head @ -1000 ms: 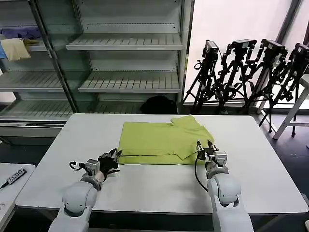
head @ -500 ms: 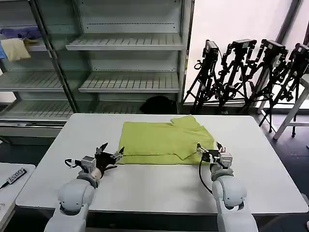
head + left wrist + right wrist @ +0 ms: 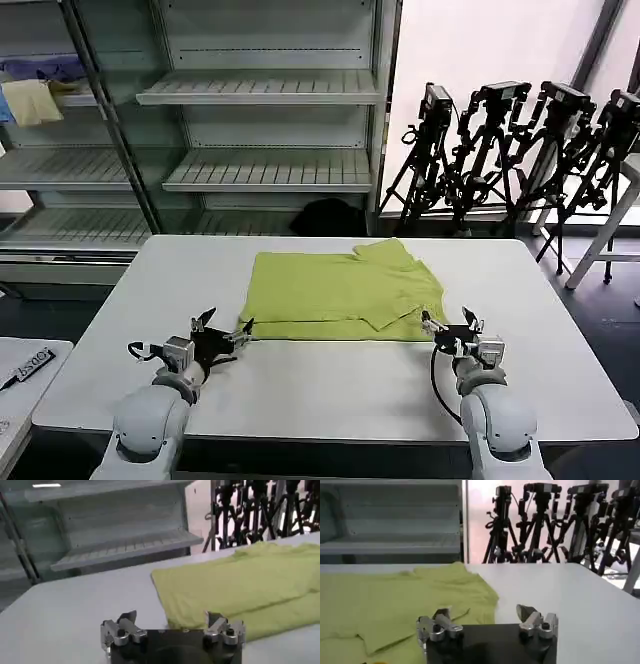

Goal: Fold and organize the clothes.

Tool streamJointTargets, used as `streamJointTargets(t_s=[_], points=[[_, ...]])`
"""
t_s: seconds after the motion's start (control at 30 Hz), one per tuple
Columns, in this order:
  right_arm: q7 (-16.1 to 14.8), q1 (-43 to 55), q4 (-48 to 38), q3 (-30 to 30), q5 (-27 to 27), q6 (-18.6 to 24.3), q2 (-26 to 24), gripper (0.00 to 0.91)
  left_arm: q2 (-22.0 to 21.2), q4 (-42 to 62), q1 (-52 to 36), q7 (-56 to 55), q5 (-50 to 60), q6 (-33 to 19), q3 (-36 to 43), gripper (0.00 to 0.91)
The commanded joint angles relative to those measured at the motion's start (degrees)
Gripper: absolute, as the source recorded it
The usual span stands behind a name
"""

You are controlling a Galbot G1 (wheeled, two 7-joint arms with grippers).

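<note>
1. On the white table (image 3: 330, 385), the lime yellow-green T-shirt (image 3: 330, 290) is lying flat and partly folded, with a sleeve doubled over at its right side and a bunched part at the far right corner.
2. Near the shirt's near-left corner, the left hand (image 3: 228, 334) is hovering just over the table with its fingers spread, holding nothing; its right fingertip is lying just beside the hem.
3. Off the shirt's near-right corner, the right hand (image 3: 452, 331) is also waiting low, fingers spread and empty, just beside the fabric.
4. Judging by its drape and soft creases, the shirt is looking light and limp; it will likely be sagging and sliding on the smooth tabletop when lifted.
5. A good hold is probably a pinch at the two near corners along the front hem, one per hand, catching all layers so the fold is not coming apart.
6. Behind the table, empty shelves (image 3: 260, 130) and a row of black tripods (image 3: 520, 150) are standing well apart from the work, so nothing is blocking the hands.
</note>
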Motion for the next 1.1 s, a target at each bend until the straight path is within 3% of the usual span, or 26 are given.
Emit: streamJointTargets(t_s=[0.03,0.1,0.3,0.33,0.37,0.4,0.47,0.6,0.7,0.73,0.77,0.83,0.87,0.93,1.1], points=[[-0.3,-1.6,-0.4,0.8,-0.4,0.0,-0.3,0.907,-0.3,0.1,2.0,0.1,0.8,0.0,0.3,0.907],[-0.3,-1.6,-0.9,1.1,-0.4,0.1,-0.2,0.867,-0.3,0.2,1.8,0.1,0.8,0.0,0.4,0.907],[-0.3,-1.4,-2.1,1.4,-0.3,0.1,-0.3,0.625,-0.6,0.7,1.7,0.1,0.4,0.0,0.5,0.907],[-0.3,-1.3,-2.5,1.4,-0.4,0.1,-0.3,0.474,-0.6,0.8,1.7,0.0,0.3,0.0,0.6,0.907],[-0.3,-1.3,-2.6,1.4,-0.4,0.1,-0.3,0.474,-0.6,0.9,1.7,0.0,0.4,0.0,0.7,0.907],[-0.4,-1.2,-3.0,1.3,-0.5,0.1,-0.2,0.333,-0.7,1.0,1.7,0.0,0.3,0.0,0.7,0.907],[-0.3,-1.1,-3.3,1.1,-0.7,0.1,0.0,0.161,-0.7,1.2,1.8,0.0,0.3,0.0,0.6,0.907],[-0.5,-1.1,-3.7,0.8,-1.3,0.1,0.1,0.02,-0.7,1.3,2.1,0.0,0.2,0.0,0.4,0.907],[-0.5,-1.1,-3.8,0.8,-1.4,0.1,0.2,0.0,-0.6,1.5,2.3,0.0,-0.4,0.0,0.4,0.907],[-0.6,-1.1,-3.8,0.8,-1.4,0.1,0.2,0.0,-0.6,1.6,2.3,0.1,-0.4,0.0,0.3,0.826],[-0.5,-1.1,-3.7,0.8,-1.4,0.1,0.2,0.0,-0.6,1.7,2.3,0.2,-0.5,0.0,0.3,0.685],[-0.6,-1.1,-3.5,0.7,-1.4,0.1,0.1,0.0,-0.7,2.0,2.1,0.1,-0.7,0.0,0.4,0.181],[-0.5,-1.1,-3.3,0.7,-1.4,0.1,0.1,0.0,-0.8,2.2,2.0,0.4,-0.8,0.0,0.3,0.101],[-0.6,-1.0,-3.1,0.7,-1.5,0.1,0.1,0.0,-0.9,2.3,1.8,0.5,-1.3,0.0,0.5,0.01],[-0.6,-1.0,-2.8,0.6,-1.8,0.1,0.1,0.0,-1.0,2.6,1.4,0.8,-2.6,0.1,0.8,0.01]])
